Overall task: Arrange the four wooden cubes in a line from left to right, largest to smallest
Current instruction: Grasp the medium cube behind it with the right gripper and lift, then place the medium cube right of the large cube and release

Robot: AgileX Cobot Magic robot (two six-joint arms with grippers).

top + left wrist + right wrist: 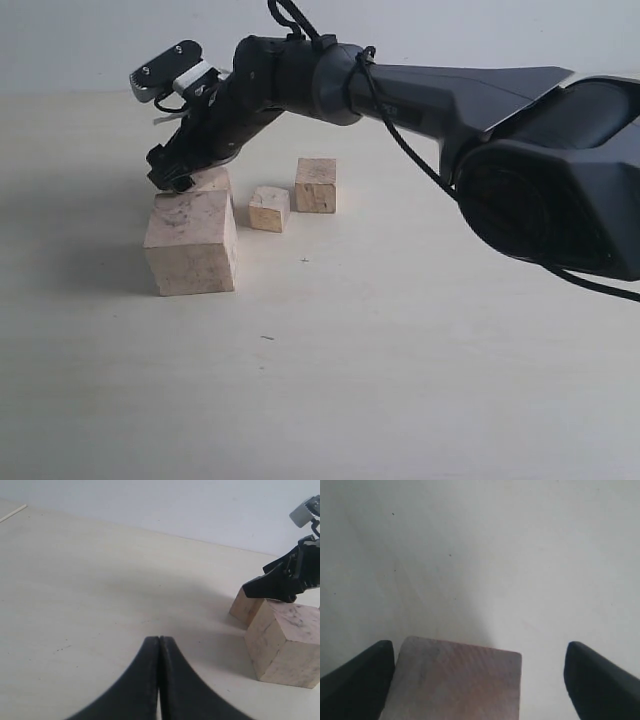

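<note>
The largest wooden cube (190,243) stands at the left of the group, also seen as the big pale cube (285,645). Right behind it sits another cube (214,180), mostly hidden, its corner showing as the tan cube (246,608). My right gripper (175,180) reaches across the table and hangs over that hidden cube, open. In the right wrist view the cube (455,680) lies between the jaws, close against one finger (362,680) and far from the other. The smallest cube (269,209) and a tan cube (316,185) stand to the right. My left gripper (159,641) is shut on nothing, high over the bare table.
The right arm (450,100) stretches across the upper part of the exterior view, above the cubes. The pale table (400,380) runs on in front of the cubes. The right gripper (287,580) shows in the left wrist view above the two left cubes.
</note>
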